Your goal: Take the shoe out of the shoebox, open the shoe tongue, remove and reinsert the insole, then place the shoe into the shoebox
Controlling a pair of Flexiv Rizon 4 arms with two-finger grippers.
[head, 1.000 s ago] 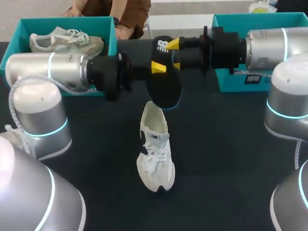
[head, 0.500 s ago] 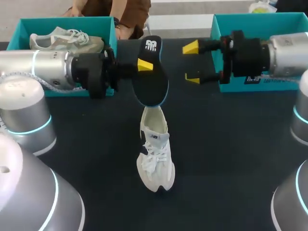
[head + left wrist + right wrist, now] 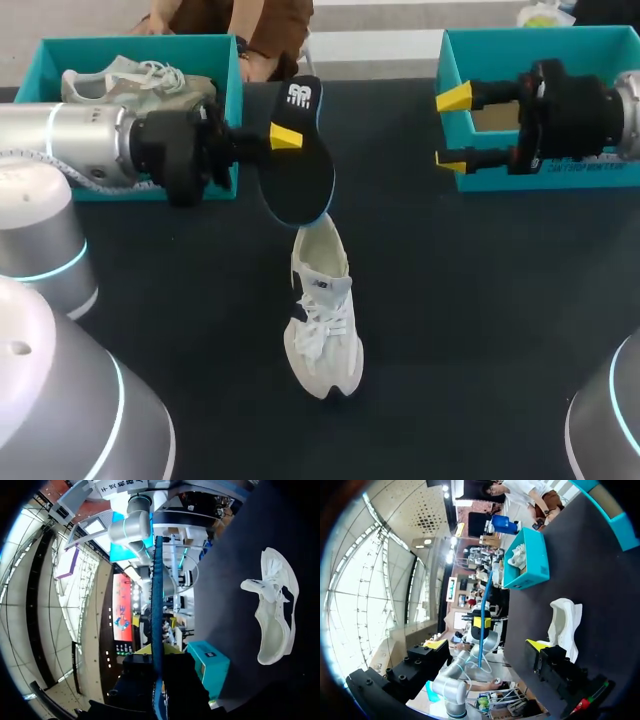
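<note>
Insole [image 3: 303, 188] clamped in left end effector [image 3: 285, 139] (above shoe [image 3: 322, 310]).

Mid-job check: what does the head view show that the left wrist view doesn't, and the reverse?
Head view only: the left shoebox holding a second shoe; the insole seen on its broad black face. Left wrist view only: the insole edge-on, a thin line. Both: the insole held in the left gripper, the open, empty right gripper, the white shoe lying on the table, and the right shoebox.
</note>
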